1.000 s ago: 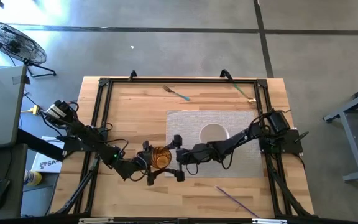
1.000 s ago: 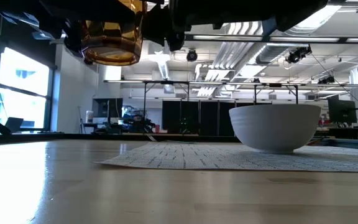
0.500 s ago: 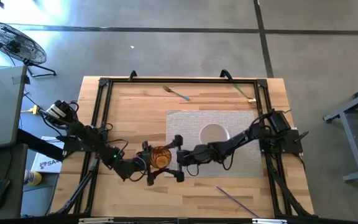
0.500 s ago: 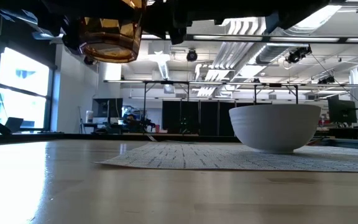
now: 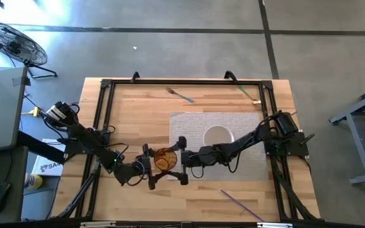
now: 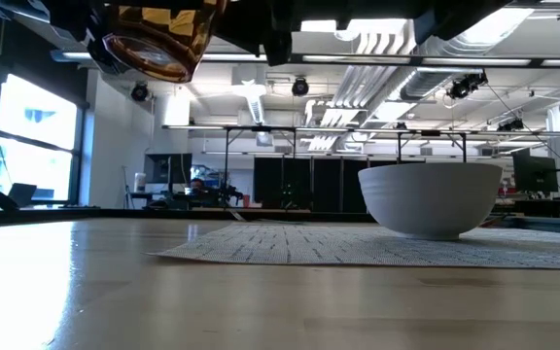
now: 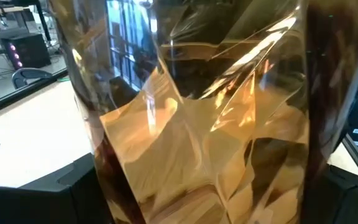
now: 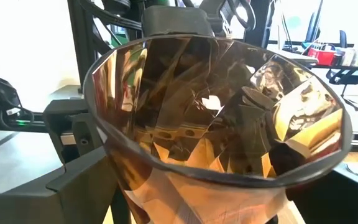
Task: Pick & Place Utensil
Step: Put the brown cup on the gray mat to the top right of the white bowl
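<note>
An amber faceted glass cup (image 5: 165, 159) hangs in the air between my two grippers near the middle of the table's near half. In the low view the cup (image 6: 158, 39) is tilted, well above the wood. My left gripper (image 5: 155, 166) reaches it from the left and is shut on it. My right gripper (image 5: 177, 160) faces it from the right, open, with a finger (image 8: 82, 177) on either side of the cup's rim; I cannot tell whether they touch. A teal-handled fork (image 5: 179, 95), a green utensil (image 5: 249, 94) and a purple utensil (image 5: 238, 202) lie flat on the table. My left gripper pinches the cup's faceted side wall (image 7: 123, 186) between its two fingers (image 7: 73, 190), one on each side. The fingers come in about level from the table's left. The cup is lifted clear of the table and tilted, its base (image 6: 149, 63) swung toward the left.
A white bowl (image 5: 218, 135) stands on a grey woven placemat (image 5: 189, 123) right of centre, just beyond the right arm. A black frame (image 5: 106, 85) runs around the table's edge. Bare wood lies left of the mat and along the near edge.
My left gripper has risen and drawn a little toward the table's left, turning as it went. The cup went with it: it now sits higher and tipped, its base swung left. My right gripper has stayed about where it was.
</note>
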Action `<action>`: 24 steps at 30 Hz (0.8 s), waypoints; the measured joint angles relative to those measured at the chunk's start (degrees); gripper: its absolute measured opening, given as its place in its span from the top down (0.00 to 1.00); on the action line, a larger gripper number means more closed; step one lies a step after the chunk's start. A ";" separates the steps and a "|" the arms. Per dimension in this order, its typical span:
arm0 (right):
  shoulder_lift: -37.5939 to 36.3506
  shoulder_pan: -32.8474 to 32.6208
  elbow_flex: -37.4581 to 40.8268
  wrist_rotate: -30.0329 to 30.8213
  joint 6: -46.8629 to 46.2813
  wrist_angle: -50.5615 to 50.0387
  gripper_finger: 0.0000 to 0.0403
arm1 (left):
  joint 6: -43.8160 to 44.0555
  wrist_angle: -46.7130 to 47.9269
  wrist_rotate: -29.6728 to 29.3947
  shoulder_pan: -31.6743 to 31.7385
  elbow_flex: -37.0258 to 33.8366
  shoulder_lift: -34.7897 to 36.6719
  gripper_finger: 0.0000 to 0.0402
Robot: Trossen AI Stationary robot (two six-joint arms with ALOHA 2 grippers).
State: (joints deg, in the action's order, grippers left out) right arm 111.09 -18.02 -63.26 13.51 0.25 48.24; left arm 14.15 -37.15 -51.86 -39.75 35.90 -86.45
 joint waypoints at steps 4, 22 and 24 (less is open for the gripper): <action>0.00 -0.02 0.00 -0.18 -0.11 0.32 0.02 | 0.04 0.02 -0.22 0.00 0.00 0.06 0.14; -0.57 0.13 -0.05 1.22 -1.91 -3.51 0.06 | 2.80 3.86 -0.43 -0.94 -0.04 1.32 0.02; -2.21 0.05 -0.04 2.56 -1.88 -6.78 0.06 | 4.14 6.65 -0.55 -1.50 0.04 2.26 0.01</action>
State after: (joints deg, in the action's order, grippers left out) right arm 108.87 -17.97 -63.31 16.08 -1.63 41.46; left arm 18.30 -30.49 -52.41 -41.25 35.94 -84.19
